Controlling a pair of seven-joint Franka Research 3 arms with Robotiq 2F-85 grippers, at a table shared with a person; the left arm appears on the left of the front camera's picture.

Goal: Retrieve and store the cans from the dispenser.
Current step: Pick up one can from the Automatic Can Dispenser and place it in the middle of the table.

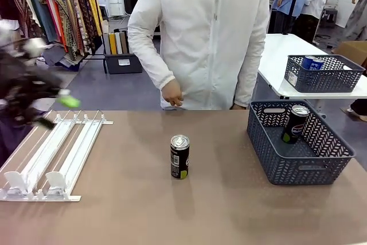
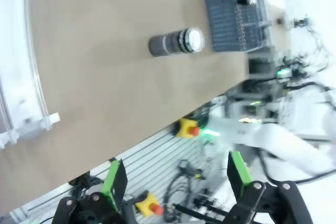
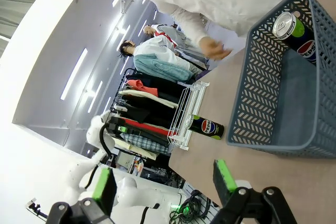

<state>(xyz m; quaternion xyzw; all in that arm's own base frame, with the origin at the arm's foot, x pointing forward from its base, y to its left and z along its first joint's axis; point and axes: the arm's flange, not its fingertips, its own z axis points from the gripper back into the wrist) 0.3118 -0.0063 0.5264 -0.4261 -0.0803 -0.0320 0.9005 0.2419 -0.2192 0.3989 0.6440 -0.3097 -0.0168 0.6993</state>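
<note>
We are looking at a black can [image 1: 179, 157] standing up straight in the middle of the front view, on the brown desk [image 1: 143, 210], well apart from everything else. Another black can [image 1: 296, 124] is leaning inside the grey basket [image 1: 298, 164] at the right of the frame. The white dispenser [image 1: 51, 156] is lying at the lower left, and its lanes are looking bare. We are guessing the can is hard and smooth, so it could slip, and its thin wall could dent if we squeeze too hard. If it is full it is probably a bit heavy. We are thinking the best spot to hold is around the round middle, with one pad on each side. The left hand [image 2: 176, 179] is wide open and holding nothing. The right hand [image 3: 163, 179] is also open and holding nothing, hanging near the basket.
</note>
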